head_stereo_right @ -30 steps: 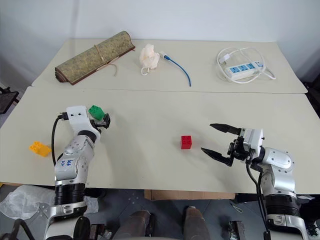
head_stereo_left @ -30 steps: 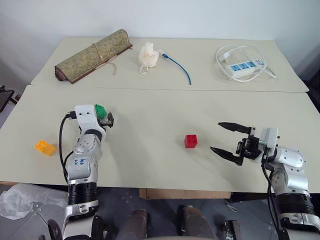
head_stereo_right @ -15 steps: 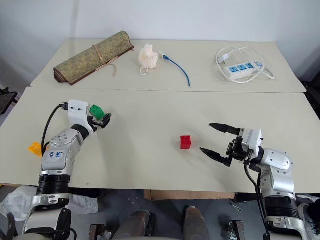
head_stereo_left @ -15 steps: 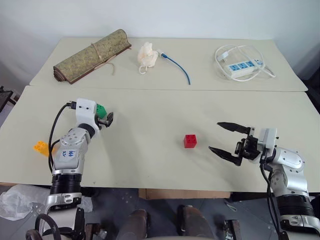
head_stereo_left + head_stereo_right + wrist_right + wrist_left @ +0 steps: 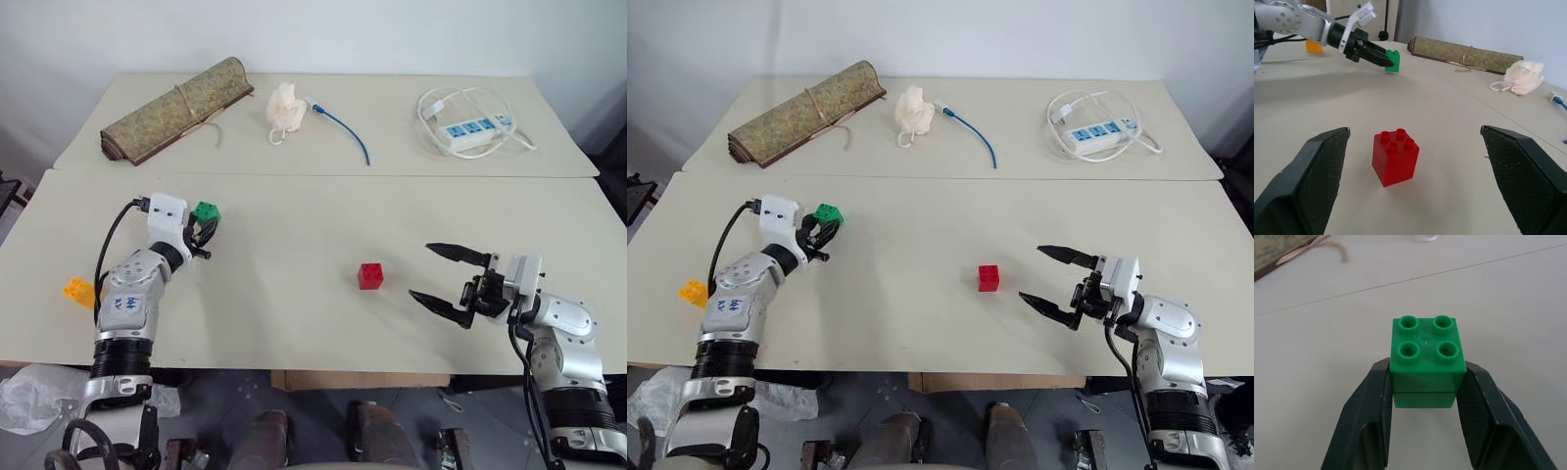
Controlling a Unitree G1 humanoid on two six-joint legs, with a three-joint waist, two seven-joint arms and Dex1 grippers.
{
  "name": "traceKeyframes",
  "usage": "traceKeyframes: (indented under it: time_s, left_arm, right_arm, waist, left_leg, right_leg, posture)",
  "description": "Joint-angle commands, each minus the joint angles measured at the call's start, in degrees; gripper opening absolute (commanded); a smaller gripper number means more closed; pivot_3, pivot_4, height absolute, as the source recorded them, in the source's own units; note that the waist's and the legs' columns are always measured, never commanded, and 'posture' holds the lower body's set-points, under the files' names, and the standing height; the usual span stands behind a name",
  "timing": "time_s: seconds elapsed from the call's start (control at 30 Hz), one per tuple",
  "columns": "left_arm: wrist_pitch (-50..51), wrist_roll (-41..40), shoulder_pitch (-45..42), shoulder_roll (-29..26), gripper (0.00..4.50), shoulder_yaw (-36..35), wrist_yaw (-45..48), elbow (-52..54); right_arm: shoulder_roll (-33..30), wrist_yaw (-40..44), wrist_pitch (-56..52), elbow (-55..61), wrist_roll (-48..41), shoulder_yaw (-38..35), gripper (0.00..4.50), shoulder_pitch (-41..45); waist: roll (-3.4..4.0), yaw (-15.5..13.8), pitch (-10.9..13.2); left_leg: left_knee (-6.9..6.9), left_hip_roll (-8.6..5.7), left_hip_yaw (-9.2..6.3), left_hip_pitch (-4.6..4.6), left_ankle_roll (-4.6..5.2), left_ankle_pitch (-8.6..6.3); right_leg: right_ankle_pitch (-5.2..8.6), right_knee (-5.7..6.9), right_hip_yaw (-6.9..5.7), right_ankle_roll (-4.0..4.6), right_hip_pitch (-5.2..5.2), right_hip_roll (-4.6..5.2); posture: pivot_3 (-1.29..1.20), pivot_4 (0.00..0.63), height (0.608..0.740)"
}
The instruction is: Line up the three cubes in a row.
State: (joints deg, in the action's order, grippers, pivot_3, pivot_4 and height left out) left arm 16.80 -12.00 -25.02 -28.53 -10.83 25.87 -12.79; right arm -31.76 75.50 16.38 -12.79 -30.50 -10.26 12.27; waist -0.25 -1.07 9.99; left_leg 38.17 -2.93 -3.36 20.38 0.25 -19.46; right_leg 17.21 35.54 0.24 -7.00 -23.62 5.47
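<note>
Left wrist view: the green studded plastic block (image 5: 1426, 363) was seen clamped at its lower half between the two black fingers (image 5: 1367, 421) of the left gripper (image 5: 204, 232), studs up, close over the pale tabletop (image 5: 294, 323); whether it rested on the surface or was just lifted could not be told. In the head views this block was placed at the left of the frame, the small red studded plastic block (image 5: 371, 275) right of centre, and the yellow-orange studded block (image 5: 79, 291) at the far left edge, partly covered by the left arm. The right gripper (image 5: 443, 277) was held with its fingers spread wide and nothing between them, just right of the red block and apart from it.

The step in hand was judged to be the pick-up of the green block. A carry toward the red block would be called for next, with the block set down square beside it, studs up.

The far side of the green block was hidden behind its own body, and how much of the yellow-orange block lay behind the arm could not be made out.
</note>
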Motion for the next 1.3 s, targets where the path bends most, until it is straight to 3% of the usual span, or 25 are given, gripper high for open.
traceKeyframes:
  time_s: [0.03, 0.2, 0.3, 0.47, 0.6, 0.9, 1.3]
  left_arm:
    - [0.17, -5.29, 1.64, -3.98, 1.48, -1.42, 9.61, 6.07]
    - [-0.34, -12.69, 0.43, -9.74, 1.48, 1.83, 30.83, 7.38]
    - [-2.68, -11.47, -3.4, -11.13, 1.48, 7.06, 41.13, 3.34]
    - [-8.95, -8.35, -10.69, -8.63, 1.48, 13.39, 50.93, -6.52]
    - [-16.32, -3.3, -18.06, -3.09, 1.48, 19.52, 56.76, -18.08]
    - [-27.3, 5.01, -25.58, 4.48, 1.48, 23.7, 57.0, -35.96]
    - [-28.15, 7.42, -27.24, 8.0, 1.48, 22.79, 54.19, -39.4]
  right_arm:
    - [-0.02, -0.32, 1.42, 1.2, -0.28, -1.17, 4.5, -0.41]
    - [-2.51, 0.14, 1.52, 1.06, -0.8, -3.49, 4.5, -1.77]
    - [-4.6, 0.5, 1.29, 1.23, -1.8, -5.76, 4.5, -3.01]
    - [-6.96, 1.46, -0.09, 3.59, -3.07, -7.86, 4.5, -6.44]
    - [-6.65, -0.21, -0.26, 7.46, -3.3, -9.62, 4.5, -11.21]
    - [-5.03, -4.68, -1.66, 16.59, -3.6, -9.76, 4.5, -18.7]
    - [-5.48, -5.6, -1.99, 16.99, -3.45, -9.46, 4.5, -18.4]
  waist:
    - [0.0, 0.0, 0.0]
    - [0.02, -0.22, 0.01]
    - [0.03, -0.36, 0.02]
    - [0.03, -0.18, 0.02]
    - [0.03, -0.14, 0.02]
    - [-0.09, -0.14, 0.09]
    - [-0.1, -0.41, 0.09]
  left_leg:
    - [0.0, 0.0, 0.0, 0.0, 0.0, 0.0]
    - [0.01, 0.0, -0.01, 0.0, 0.0, 0.0]
    - [0.02, -0.05, -0.09, 0.02, 0.05, -0.01]
    - [-0.02, -0.08, -0.11, 0.02, 0.08, 0.0]
    - [-0.01, -0.05, -0.03, 0.04, 0.09, 0.0]
    - [0.03, -0.08, 0.14, 0.05, 0.21, -0.02]
    - [0.08, -0.31, 0.1, 0.05, 0.4, 0.01]
  right_leg:
    - [0.0, 0.0, 0.0, 0.0, 0.0, 0.0]
    - [0.02, -0.03, 0.03, 0.03, 0.02, 0.03]
    - [0.03, -0.13, 0.03, 0.05, 0.07, 0.09]
    - [0.02, -0.17, -0.08, 0.05, 0.11, 0.05]
    - [0.02, -0.11, -0.12, 0.04, 0.08, -0.06]
    - [-0.02, 0.0, 0.03, -0.05, 0.01, -0.13]
    - [-0.06, -0.01, 0.04, -0.13, 0.04, -0.05]
  posture:
    - [0.0, 0.15, 0.74]
    - [0.0, 0.15, 0.74]
    - [0.0, 0.15, 0.74]
    - [0.0, 0.15, 0.74]
    - [0.0, 0.15, 0.74]
    - [0.0, 0.15, 0.74]
    - [0.0, 0.15, 0.74]
